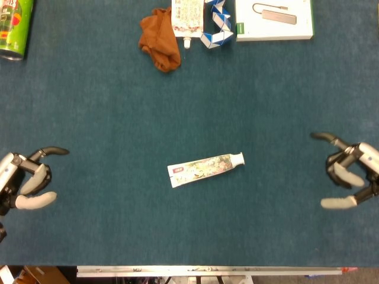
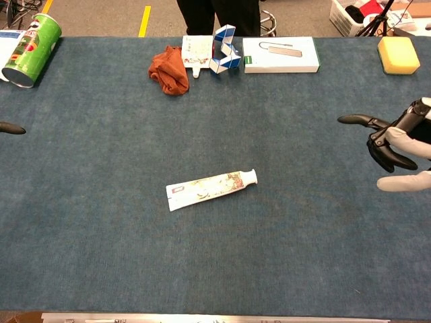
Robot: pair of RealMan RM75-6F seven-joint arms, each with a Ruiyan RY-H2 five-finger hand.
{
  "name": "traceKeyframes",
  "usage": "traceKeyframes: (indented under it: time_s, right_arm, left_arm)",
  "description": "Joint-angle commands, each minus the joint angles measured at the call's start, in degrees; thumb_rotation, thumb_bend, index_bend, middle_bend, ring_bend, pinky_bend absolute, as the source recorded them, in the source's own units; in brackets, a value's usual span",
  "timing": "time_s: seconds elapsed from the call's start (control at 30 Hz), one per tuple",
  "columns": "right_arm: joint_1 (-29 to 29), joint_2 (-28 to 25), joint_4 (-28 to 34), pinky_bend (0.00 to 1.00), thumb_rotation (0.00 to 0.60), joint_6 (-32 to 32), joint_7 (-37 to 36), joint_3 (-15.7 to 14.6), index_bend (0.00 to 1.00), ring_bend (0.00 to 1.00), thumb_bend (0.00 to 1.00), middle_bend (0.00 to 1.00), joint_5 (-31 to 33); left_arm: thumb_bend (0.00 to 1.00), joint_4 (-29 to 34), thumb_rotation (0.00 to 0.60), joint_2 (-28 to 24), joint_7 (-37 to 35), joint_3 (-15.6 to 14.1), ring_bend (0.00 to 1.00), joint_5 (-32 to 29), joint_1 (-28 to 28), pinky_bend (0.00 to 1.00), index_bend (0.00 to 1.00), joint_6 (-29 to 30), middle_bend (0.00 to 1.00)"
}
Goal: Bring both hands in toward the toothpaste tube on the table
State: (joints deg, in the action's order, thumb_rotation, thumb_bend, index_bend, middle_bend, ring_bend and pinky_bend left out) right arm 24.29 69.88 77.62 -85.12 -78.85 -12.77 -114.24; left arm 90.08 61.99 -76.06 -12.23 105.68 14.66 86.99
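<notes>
A white toothpaste tube [image 1: 205, 168] [image 2: 211, 188] with a printed pattern lies flat mid-table, its cap pointing right. My left hand [image 1: 28, 180] hovers at the table's left edge, fingers apart, holding nothing; in the chest view only a dark fingertip [image 2: 11, 128] of it shows. At the right edge my right hand [image 1: 348, 172] [image 2: 396, 142] is partly curled and empty. Both hands are far from the tube, one on each side.
Along the far edge lie an orange cloth [image 1: 160, 40], a white pouch [image 1: 187, 16], a blue-white twist toy [image 1: 217, 26] and a white box [image 1: 273, 20]. A green can [image 1: 13, 28] lies far left. A yellow sponge [image 2: 398, 54] sits far right.
</notes>
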Motion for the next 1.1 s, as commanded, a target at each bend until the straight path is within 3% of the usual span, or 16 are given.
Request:
traceKeyframes:
  time_s: [0.03, 0.3, 0.5, 1.1]
  right_arm:
    - [4.7, -1.7, -2.3, 0.07, 0.554, -3.4, -12.0, -5.2, 1.0, 0.71, 0.0, 0.9, -5.9]
    - [7.9, -0.8, -7.0, 0.07, 0.548, -11.2, -24.2, -9.1, 1.0, 0.71, 0.0, 0.91, -10.1]
    - [8.6, 0.3, -9.8, 0.07, 0.548, -15.2, -27.6, -10.7, 1.0, 0.71, 0.0, 0.91, -10.7]
    - [8.2, -0.1, -10.0, 0.09, 0.547, -17.9, -24.2, -13.3, 1.0, 0.72, 0.0, 0.92, -8.1]
  left_arm:
    - [0.0, -0.2, 0.351, -1.9, -9.2, -3.2, 0.86, 3.1, 2.8, 0.23, 1.0, -1.4, 1.0]
    - [0.0, -2.3, 0.328, -3.2, -17.6, -6.6, 0.87, 7.1, 6.0, 0.23, 1.0, -1.4, 1.0]
    - [0.0, -3.2, 0.295, -3.0, -19.4, -8.1, 0.87, 7.7, 7.3, 0.23, 1.0, -1.6, 1.0]
    - [0.0, -4.1, 0.291, -1.6, -19.2, -9.8, 0.87, 5.9, 8.9, 0.24, 1.0, -2.3, 1.0]
